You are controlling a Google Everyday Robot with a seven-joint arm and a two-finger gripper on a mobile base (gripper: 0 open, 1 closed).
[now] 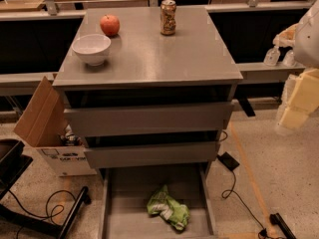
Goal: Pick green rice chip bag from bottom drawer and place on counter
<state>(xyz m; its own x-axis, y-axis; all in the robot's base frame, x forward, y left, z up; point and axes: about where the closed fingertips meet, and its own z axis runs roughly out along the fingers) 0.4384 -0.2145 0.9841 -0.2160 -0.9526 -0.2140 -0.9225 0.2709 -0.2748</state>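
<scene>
The green rice chip bag (168,209) lies crumpled on the floor of the open bottom drawer (110,203), right of its middle and towards the front. The counter (164,49) is the flat grey top of the cabinet above. My gripper (294,114) hangs at the right edge of the view, off the cabinet's right side and higher than the counter, far from the bag. It holds nothing that I can see.
On the counter stand a white bowl (91,48), a red apple (110,24) and a can (168,17). Two wider drawers (149,118) stick out above the bottom one. A cardboard box (47,128) and cables (234,183) lie on the floor beside the cabinet.
</scene>
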